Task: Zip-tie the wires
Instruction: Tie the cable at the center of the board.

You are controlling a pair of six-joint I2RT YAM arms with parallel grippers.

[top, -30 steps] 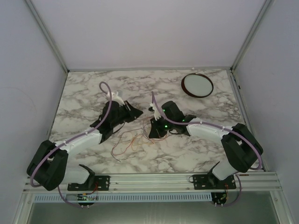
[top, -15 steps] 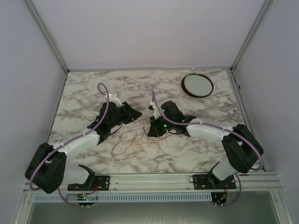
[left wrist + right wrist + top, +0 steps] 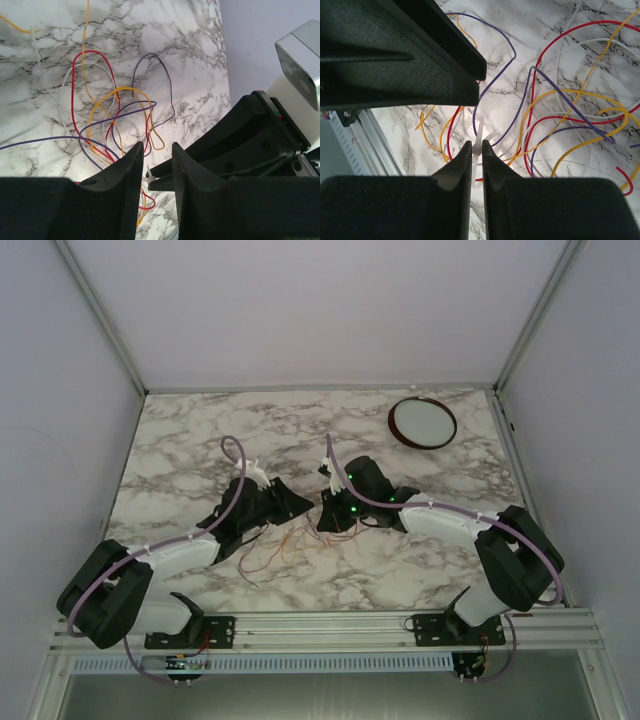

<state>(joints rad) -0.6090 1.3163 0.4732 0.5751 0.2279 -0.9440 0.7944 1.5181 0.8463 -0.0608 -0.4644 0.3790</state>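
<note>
R claw [image 3: 476,146] is pinched near shut on the white zip tie [image 3: 479,131]. L claw [image 3: 156,148] is part open & empty, just opposite. Wires [image 3: 560,95] lie loose on the desk [image 3: 540,30] under both claws. Ease the tie's tail btwn L's fingers, then grip. Make sure the loop rings the whole bunch.

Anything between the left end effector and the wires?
The tail of the white zip tie. The wires lie loose on the table just beyond the open left end effector. The right end effector, shut on the white zip tie, reaches in alongside.
</note>
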